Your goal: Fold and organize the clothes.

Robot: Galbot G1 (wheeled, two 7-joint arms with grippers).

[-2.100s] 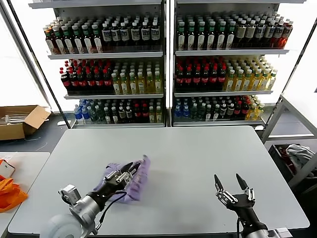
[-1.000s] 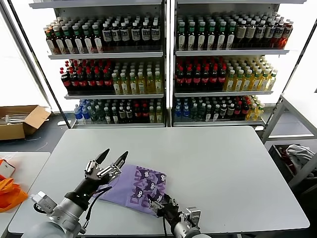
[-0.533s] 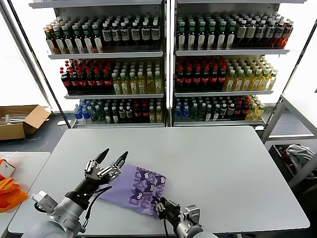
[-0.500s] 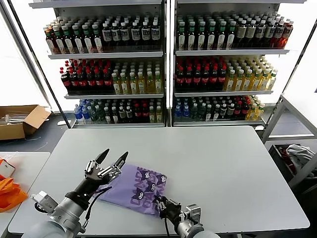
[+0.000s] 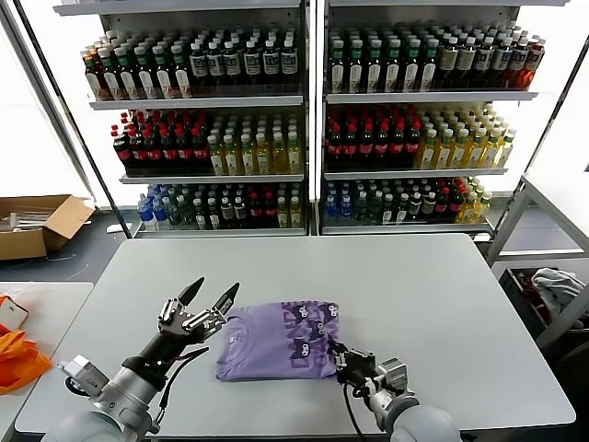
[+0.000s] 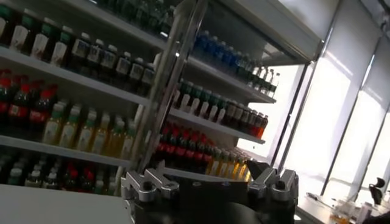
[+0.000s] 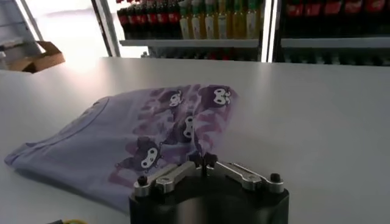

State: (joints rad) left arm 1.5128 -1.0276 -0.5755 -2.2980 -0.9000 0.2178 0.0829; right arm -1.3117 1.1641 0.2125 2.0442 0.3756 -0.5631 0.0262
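The clothes are one lavender T-shirt [image 5: 276, 341] lying folded on the grey table [image 5: 423, 276], its dark cartoon print [image 7: 183, 129] facing up on the right-hand part. My right gripper [image 5: 339, 357] sits low at the middle of the shirt's right edge. In the right wrist view that gripper [image 7: 203, 160] has its tips pressed together on the shirt's edge. My left gripper [image 5: 210, 293] hovers open high up to the left of the shirt, holding nothing. In the left wrist view the left gripper [image 6: 207, 182] faces only the shelves.
Shelves of bottles [image 5: 304, 120] stand behind the table. A cardboard box [image 5: 37, 226] lies on the floor at far left. Orange fabric [image 5: 18, 361] rests on a side table at left. A grey-white cloth bundle [image 5: 555, 284] lies at far right.
My right gripper has shut on the shirt's right edge and drawn it to the right, so the shirt now lies straighter on the table. The left gripper has risen and opened.
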